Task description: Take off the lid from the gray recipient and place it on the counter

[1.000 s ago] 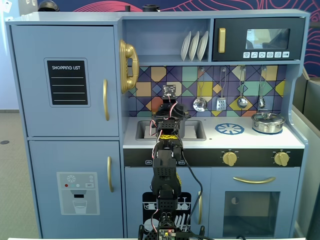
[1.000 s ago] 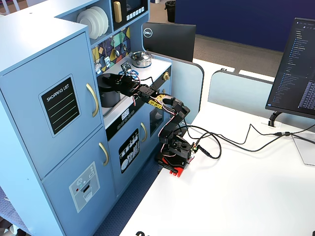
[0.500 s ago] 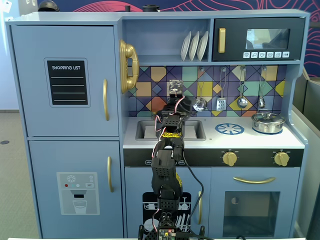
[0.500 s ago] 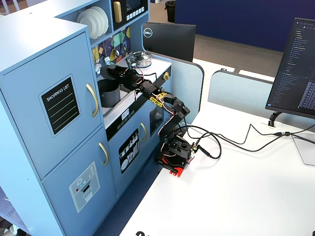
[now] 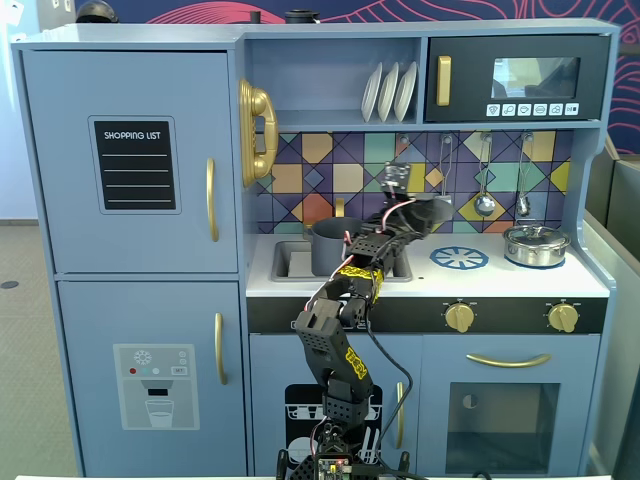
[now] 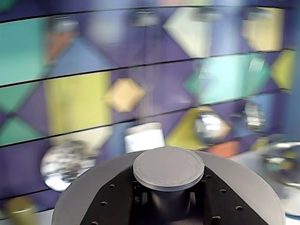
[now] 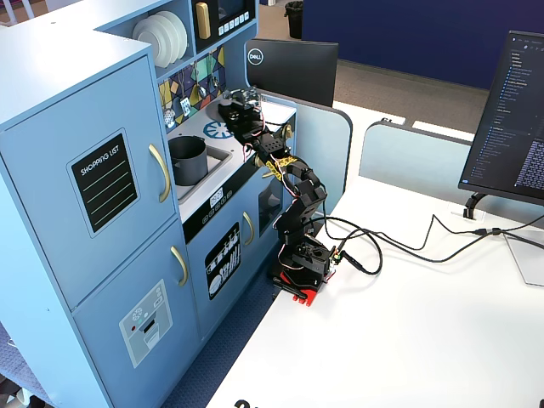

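Observation:
My gripper (image 5: 408, 216) is shut on the central knob (image 6: 168, 168) of the dark-gray lid (image 5: 432, 212). It holds the lid in the air above the white counter (image 5: 500, 282), between the sink and the blue burner mark (image 5: 459, 258). In the wrist view the lid's disc (image 6: 79, 199) fills the bottom, with the black fingers (image 6: 115, 201) on either side of the knob. The gray pot (image 5: 328, 246) stands uncovered in the sink, to the left of the gripper. It also shows in a fixed view (image 7: 188, 158), with the gripper (image 7: 233, 107) beyond it.
A shiny silver pot with its lid (image 5: 536, 243) stands at the counter's right end. A ladle (image 5: 484, 204) and other utensils hang on the tiled back wall. A shelf with plates (image 5: 389, 92) and a microwave (image 5: 520, 78) are overhead.

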You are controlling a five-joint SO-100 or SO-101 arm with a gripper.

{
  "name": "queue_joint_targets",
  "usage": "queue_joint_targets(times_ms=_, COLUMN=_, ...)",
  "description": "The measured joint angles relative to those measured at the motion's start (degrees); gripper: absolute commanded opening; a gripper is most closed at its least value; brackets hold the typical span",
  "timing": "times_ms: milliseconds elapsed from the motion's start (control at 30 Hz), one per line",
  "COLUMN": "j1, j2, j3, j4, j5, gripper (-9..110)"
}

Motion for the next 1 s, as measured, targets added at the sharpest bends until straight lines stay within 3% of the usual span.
queue_joint_targets(times_ms=1000, j1=5.9, j2=-13.6, j3=9.3, j4=-13.0, j5=-0.6, gripper=0)
